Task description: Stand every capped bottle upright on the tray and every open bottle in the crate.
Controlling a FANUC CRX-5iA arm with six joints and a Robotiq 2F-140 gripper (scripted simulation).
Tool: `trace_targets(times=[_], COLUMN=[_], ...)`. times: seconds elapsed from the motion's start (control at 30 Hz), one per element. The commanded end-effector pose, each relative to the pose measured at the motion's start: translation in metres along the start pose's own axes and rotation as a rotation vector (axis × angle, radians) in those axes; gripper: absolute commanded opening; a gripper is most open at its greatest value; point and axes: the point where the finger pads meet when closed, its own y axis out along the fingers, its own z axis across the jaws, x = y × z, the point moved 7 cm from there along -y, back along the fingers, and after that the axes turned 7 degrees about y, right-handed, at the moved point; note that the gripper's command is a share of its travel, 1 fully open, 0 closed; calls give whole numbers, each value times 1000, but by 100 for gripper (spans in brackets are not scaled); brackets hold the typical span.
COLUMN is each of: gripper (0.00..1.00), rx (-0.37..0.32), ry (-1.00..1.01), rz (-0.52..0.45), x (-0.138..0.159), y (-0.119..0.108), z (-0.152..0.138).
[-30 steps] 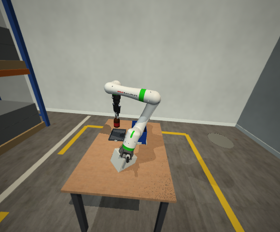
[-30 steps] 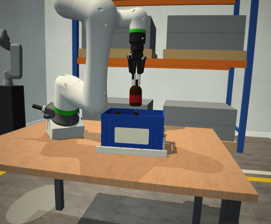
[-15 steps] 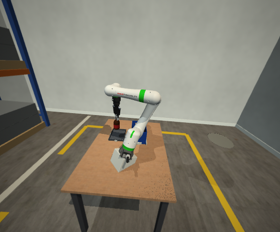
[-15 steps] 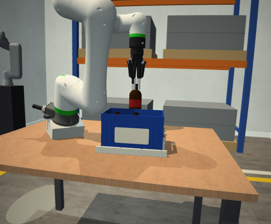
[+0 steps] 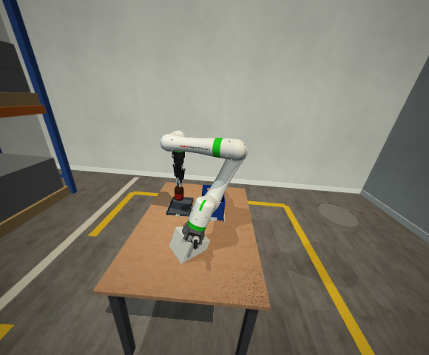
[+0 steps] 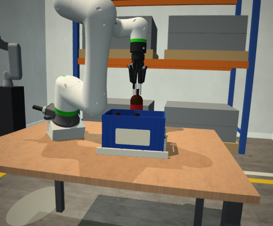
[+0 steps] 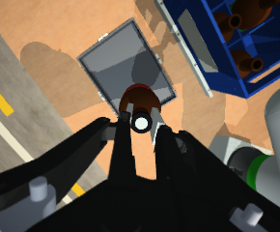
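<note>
One capped bottle (image 7: 139, 101) clamped in narrowed fingers above one tray (image 7: 106, 63); one crate (image 6: 133, 131).

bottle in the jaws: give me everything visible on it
The brown bottle with a red label band has a rounded shoulder, a narrow neck and a white cap, so it counts as capped. It looks like glossy glass or plastic. It hangs upright, held at the neck by the black gripper, jaws shut on it. It sits above the dark grey tray, near one edge, beside the blue crate. Contact with the tray cannot be confirmed.
</note>
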Motion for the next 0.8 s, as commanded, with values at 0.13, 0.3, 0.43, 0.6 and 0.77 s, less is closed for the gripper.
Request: trace_targets(times=[0.13, 0.3, 0.43, 0.6, 0.77], gripper=[0, 0, 0, 0, 0], rx=[-1, -1, -1, -1, -1], ry=[0, 0, 0, 0, 0], rz=[0, 0, 0, 0, 0], x=[0, 0, 0, 1, 1], y=[14, 20, 27, 37, 47], z=[0, 0, 0, 0, 0])
